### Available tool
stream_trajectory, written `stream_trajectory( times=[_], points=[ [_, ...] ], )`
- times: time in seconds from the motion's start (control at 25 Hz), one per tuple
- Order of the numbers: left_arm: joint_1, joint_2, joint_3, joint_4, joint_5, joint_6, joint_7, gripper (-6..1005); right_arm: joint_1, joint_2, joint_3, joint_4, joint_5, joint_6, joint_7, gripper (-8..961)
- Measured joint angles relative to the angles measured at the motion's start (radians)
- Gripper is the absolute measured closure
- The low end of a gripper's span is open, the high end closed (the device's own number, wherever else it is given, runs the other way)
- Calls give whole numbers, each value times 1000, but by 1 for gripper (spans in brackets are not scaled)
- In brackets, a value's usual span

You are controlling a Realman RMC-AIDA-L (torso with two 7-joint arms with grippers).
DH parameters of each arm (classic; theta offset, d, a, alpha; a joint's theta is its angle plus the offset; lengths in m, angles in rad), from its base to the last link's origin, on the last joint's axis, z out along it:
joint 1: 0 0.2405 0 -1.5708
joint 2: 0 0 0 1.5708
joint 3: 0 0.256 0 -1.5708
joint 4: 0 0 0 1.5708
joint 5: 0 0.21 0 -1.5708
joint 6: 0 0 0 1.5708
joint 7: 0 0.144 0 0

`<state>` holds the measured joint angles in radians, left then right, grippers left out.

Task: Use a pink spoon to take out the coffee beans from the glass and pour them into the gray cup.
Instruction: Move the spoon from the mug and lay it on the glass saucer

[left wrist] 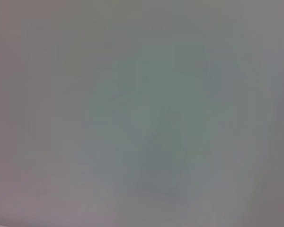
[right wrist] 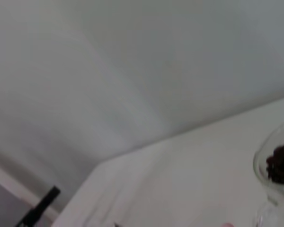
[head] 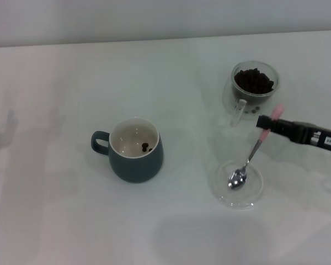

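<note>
The gray cup (head: pixel 133 157) stands mid-table with a few coffee beans (head: pixel 145 147) on its cream inside. The glass (head: pixel 255 85), at the back right, holds a heap of coffee beans (head: pixel 254 80); it also shows at the edge of the right wrist view (right wrist: pixel 274 168). My right gripper (head: pixel 265 122) reaches in from the right, between the glass and a flat clear dish, and is shut on the pink handle of the pink spoon (head: pixel 252 154). The spoon slants down and its metal bowl (head: pixel 237 178) sits in the dish, empty. My left gripper is out of view.
The flat clear glass dish (head: pixel 254 193) lies at the front right, under the spoon's bowl. The white table (head: pixel 55 210) runs to a pale wall at the back. The left wrist view shows only a plain pale surface.
</note>
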<state>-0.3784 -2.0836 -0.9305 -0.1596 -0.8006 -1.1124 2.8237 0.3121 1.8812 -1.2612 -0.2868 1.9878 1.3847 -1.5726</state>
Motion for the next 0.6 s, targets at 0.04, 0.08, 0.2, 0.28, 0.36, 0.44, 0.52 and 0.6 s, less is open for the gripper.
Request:
stream_trajectory(
  times=[0.04, 0.08, 0.2, 0.28, 0.36, 0.44, 0.52, 0.6],
  points=[
    [-1, 0, 0, 0, 0, 0, 0, 123, 2, 2, 0, 0, -14, -5, 0, 771],
    [-1, 0, -1, 0, 0, 0, 0, 123, 3, 5, 2, 0, -25, -10, 1, 771],
    [-4, 0, -1, 0, 0, 0, 0, 123, 4, 12, 5, 0, -37, -25, 2, 770],
    [-7, 0, -2, 0, 0, 1, 0, 123, 4, 15, 3, 0, -39, -31, 3, 770],
    [-9, 1, -3, 0, 0, 2, 0, 123, 6, 18, 1, 0, -43, -31, 4, 770],
    [-10, 0, -3, 1, 0, 3, 0, 123, 8, 21, 1, 1, -50, -32, 5, 769],
    [-10, 1, -4, 2, 0, 4, 0, 123, 9, 21, 0, 1, -51, -37, 12, 769],
    [-10, 1, -4, 2, -1, 4, 0, 123, 10, 21, -1, 2, -59, -49, 26, 769]
  ],
)
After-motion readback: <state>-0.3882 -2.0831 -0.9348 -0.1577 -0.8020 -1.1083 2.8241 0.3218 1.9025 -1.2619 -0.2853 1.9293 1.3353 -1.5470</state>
